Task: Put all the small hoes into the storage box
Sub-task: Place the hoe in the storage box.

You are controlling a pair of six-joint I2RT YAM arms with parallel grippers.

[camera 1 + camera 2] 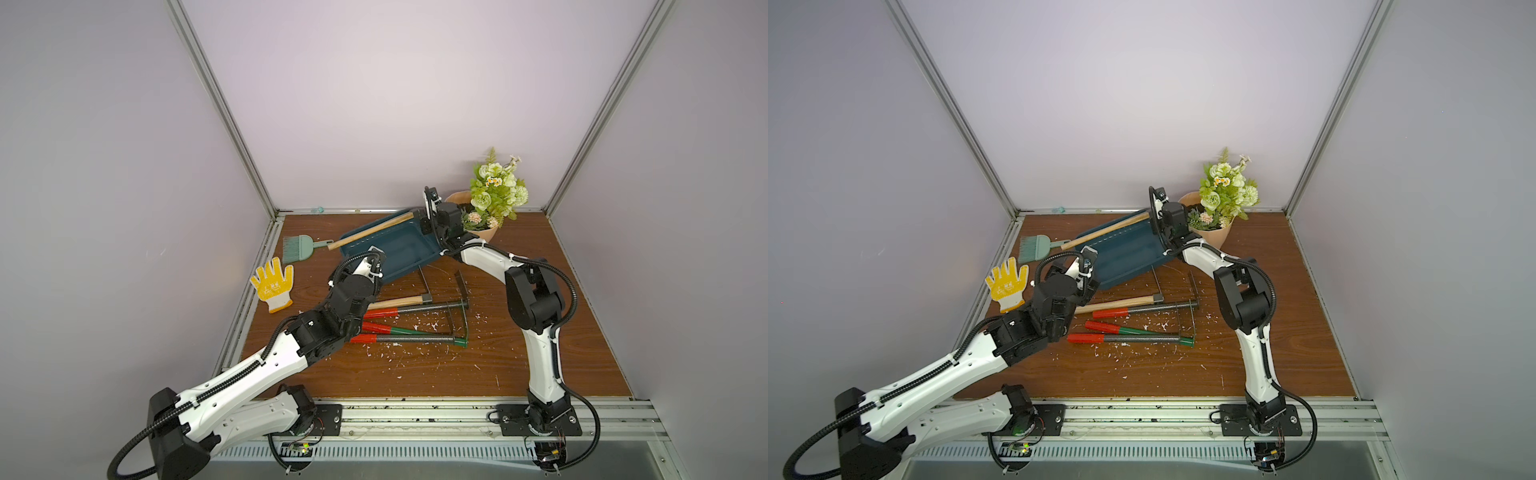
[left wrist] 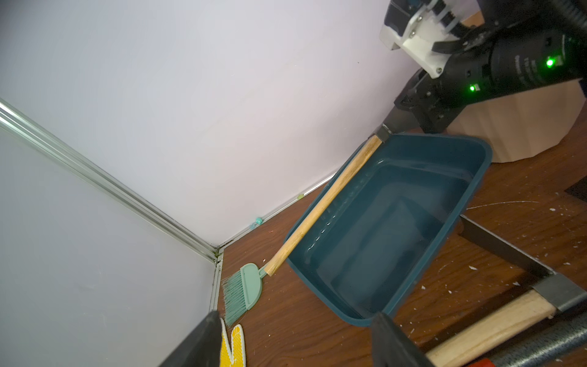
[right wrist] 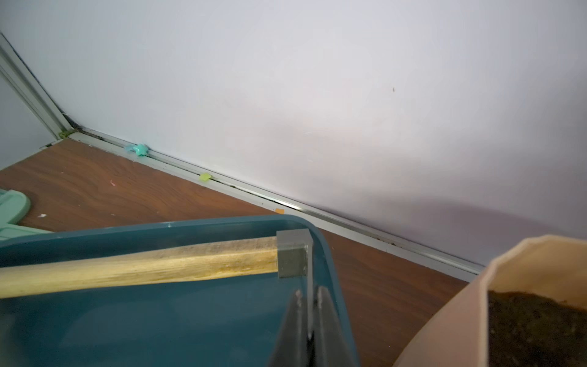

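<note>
L arm (image 1: pixel 249 374) extends from the front rail (image 1: pixel 415 411) to the near corner of the storage box (image 1: pixel 405 255). L hand (image 2: pixel 296 315) stands wide and holds nothing, w/ its fingers (image 2: pixel 392 340) just short of the box rim. R hand (image 3: pixel 309 295) is clamped on the thin metal blade of the small hoe (image 1: pixel 370 232) at the box corner next to the flowerpot (image 1: pixel 485 235). Hoe pos.: wooden handle lies slantwise along the box's far long wall, partly over the interior. Its free end sticks out past the rim, beside the green brush (image 1: pixel 297 248). On the table (image 1: pixel 540 332), near side of box: one wooden-handled tool (image 1: pixel 399 301) and three red-grip tools (image 1: pixel 376 328). Yellow glove (image 1: pixel 272 286) lies further L, near the brush.
</note>
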